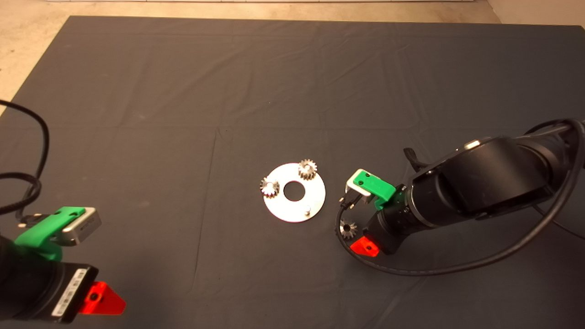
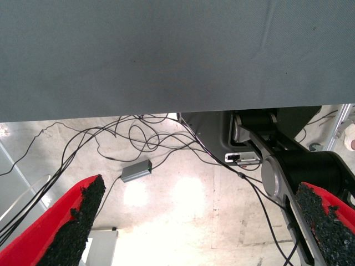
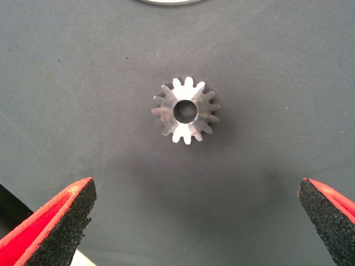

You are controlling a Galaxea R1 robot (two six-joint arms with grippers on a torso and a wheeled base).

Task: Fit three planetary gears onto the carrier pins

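Observation:
The round silver disc [image 1: 315, 194] lies mid-mat. Two planetary gears [image 1: 308, 169] [image 1: 270, 187] sit on two of its carrier pins. A third carrier pin [image 1: 307, 210] stands bare near the disc's front right edge. Another planetary gear [image 1: 348, 228] [image 3: 186, 110] lies flat on the mat just right of the disc. My right gripper [image 1: 358, 240] [image 3: 194, 194] hovers over it, open, with its fingers wide apart and the gear ahead of the gap between them, untouched. My left gripper [image 1: 98, 299] [image 2: 199, 205] waits at the lower left, open and holding nothing.
A black cable [image 1: 411, 269] loops from the right arm over the mat in front of it. The disc's rim [image 3: 166, 1] shows just beyond the loose gear. Cables and a small grey box [image 2: 136, 171] lie on the floor past the mat's edge.

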